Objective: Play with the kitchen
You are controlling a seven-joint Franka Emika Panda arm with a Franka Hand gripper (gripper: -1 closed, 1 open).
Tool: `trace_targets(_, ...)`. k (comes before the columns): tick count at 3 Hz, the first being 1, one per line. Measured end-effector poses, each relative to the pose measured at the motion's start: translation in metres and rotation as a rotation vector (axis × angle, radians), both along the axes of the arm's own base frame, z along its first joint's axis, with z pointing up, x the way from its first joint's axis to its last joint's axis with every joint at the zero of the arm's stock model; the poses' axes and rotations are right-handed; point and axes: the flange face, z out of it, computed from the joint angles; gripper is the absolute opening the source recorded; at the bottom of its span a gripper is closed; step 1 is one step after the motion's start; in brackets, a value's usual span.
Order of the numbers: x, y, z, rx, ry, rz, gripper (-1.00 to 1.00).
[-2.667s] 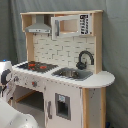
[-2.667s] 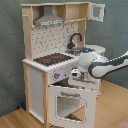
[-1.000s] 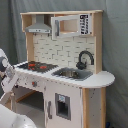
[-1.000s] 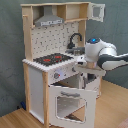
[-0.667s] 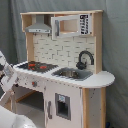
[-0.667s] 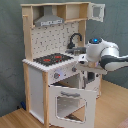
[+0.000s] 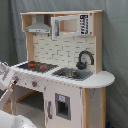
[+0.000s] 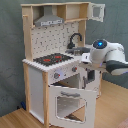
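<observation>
So the kitchen (image 8: 60,70) stands on the floor (image 8: 20,120) in front of a curtain (image 7: 116,55), with the stovetop (image 8: 52,60) under the hood (image 8: 49,20) and the faucet (image 8: 75,39) behind the sink (image 7: 72,73) next to it. In the second exterior view the oven door (image 8: 71,102) hangs open below the stovetop, and the robot arm (image 8: 107,55) sits at the second exterior view's right of the kitchen, right by its front edge.

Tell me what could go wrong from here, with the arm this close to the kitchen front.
The oven door hangs open, tilted outward below the arm; a downward move could strike or strain it. The arm also sits close beside the knobs and counter edge, so a sideways swing might bump the kitchen. The faucet rises just behind it, another possible snag.
</observation>
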Motion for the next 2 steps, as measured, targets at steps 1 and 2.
trace_targets(1, -0.014, 0.006, 0.010, -0.101, -0.093, 0.012, 1.00)
trace_targets(2, -0.025, 0.013, 0.018, -0.196, -0.186, 0.031, 1.00)
